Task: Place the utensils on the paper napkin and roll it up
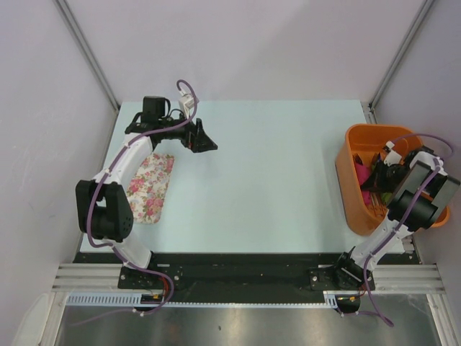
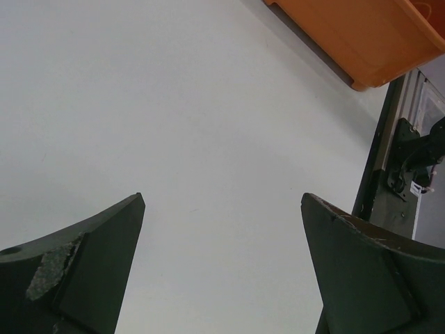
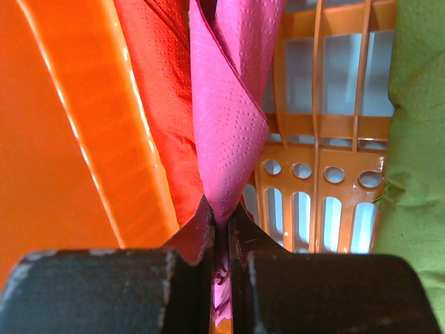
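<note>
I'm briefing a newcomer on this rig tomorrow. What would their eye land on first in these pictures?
The bright orange tub at the right edge of the table, where the right gripper has its jaws shut on a fold of the magenta-pink paper napkin. Next, the floral mat at the left edge, and the left gripper near it, jaws wide open over the tabletop.

We record a pale, flat table (image 1: 274, 180). A floral cloth mat (image 1: 150, 186) lies flat near its left edge, slightly askew. We note an orange tub (image 1: 347, 184) standing at the right edge, well apart from the mat.
</note>
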